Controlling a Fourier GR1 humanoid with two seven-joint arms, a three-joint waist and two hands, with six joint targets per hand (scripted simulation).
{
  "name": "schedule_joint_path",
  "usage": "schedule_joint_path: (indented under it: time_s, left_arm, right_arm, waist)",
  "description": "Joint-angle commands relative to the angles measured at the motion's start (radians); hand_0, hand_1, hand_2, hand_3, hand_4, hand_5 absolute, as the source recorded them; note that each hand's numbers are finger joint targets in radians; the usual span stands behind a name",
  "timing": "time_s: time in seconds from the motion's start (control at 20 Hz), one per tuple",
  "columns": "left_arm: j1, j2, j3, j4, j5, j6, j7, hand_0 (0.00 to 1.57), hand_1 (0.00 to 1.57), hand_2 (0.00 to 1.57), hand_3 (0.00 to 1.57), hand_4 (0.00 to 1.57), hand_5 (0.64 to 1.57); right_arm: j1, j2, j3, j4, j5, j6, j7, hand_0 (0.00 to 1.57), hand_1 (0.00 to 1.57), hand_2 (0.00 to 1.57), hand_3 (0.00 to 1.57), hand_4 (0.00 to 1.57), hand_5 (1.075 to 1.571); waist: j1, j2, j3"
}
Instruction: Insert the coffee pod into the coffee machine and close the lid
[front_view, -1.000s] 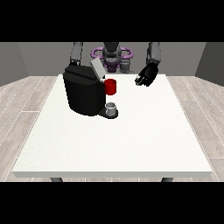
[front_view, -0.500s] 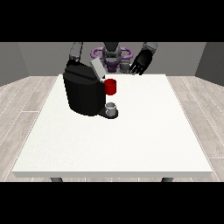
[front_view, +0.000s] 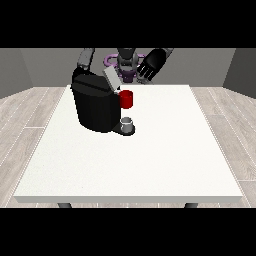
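Robot hand at view's right (front_view: 152, 64) above tabletop (front_view: 150, 160) far edge, fingers spread, holding nothing. Coffee machine (front_view: 95, 106) near far-left corner, lid (front_view: 111, 78) up.

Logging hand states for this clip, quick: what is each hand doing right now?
Hand at the view's right: raised above the table's far edge, fingers spread open, holding nothing.
Hand at the view's left: hidden behind the coffee machine; not in view.

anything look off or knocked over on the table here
Nothing stands out. The coffee machine stands upright on the table with its lid tilted up, a red thing at the machine, and a grey thing below. No spill or damage shows.
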Motion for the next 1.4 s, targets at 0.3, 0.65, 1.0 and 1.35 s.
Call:
schedule_joint_path:
  time_s: [0.3, 0.65, 1.0, 1.35]
  left_arm:
    - [-0.144, 0.075, 0.058, 0.062, -0.005, 0.015, 0.018, 1.20, 1.20, 1.27, 1.26, 0.49, 1.571]
    - [-0.227, 0.119, 0.084, 0.106, -0.008, 0.017, 0.020, 1.29, 1.29, 1.32, 1.26, 0.48, 1.571]
    - [-0.231, 0.102, 0.058, 0.117, -0.015, -0.012, -0.013, 1.17, 1.17, 1.24, 1.22, 0.46, 1.571]
    - [-0.262, 0.073, 0.061, 0.136, -0.018, 0.006, 0.009, 1.24, 1.24, 1.28, 1.23, 0.42, 1.571]
  right_arm:
    - [-0.125, -0.054, -0.037, -0.097, -0.023, 0.026, 0.106, 0.00, 0.00, 0.00, 0.00, 0.27, 1.571]
    - [-0.133, -0.030, -0.016, -0.129, -0.009, 0.007, 0.063, 0.00, 0.00, 0.00, 0.00, 0.00, 1.571]
    - [-0.144, -0.062, -0.038, -0.080, 0.000, 0.011, 0.075, 0.00, 0.00, 0.00, 0.00, 0.00, 1.571]
    - [-0.176, -0.057, -0.062, -0.069, -0.021, 0.004, 0.073, 0.00, 0.00, 0.00, 0.00, 0.03, 1.571]
  waist:
    - [-0.088, 0.108, -0.0003]
    - [-0.133, 0.185, -0.0001]
    - [-0.087, 0.195, 0.0000]
    - [-0.095, 0.205, 0.0001]
